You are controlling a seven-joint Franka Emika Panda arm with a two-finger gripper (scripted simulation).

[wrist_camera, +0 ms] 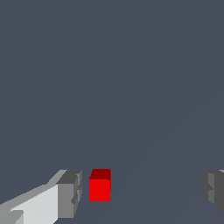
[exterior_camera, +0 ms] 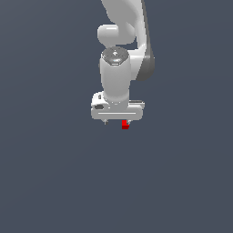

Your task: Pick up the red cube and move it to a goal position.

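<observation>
The red cube (exterior_camera: 125,124) is a tiny bright red block on the dark grey floor, just below the white gripper (exterior_camera: 117,121), near the fingertip on the exterior view's right. In the wrist view the red cube (wrist_camera: 100,186) stands between the two grey fingertips (wrist_camera: 70,194), close beside one and far from the other. The gripper (wrist_camera: 141,191) is open wide and holds nothing. The jaws stand on either side of the cube, which is off-centre between them. The arm hides the floor behind the hand in the exterior view.
The plain dark grey floor (exterior_camera: 54,182) fills both views. The white arm (exterior_camera: 119,41) rises above the hand in the exterior view. No goal marker shows.
</observation>
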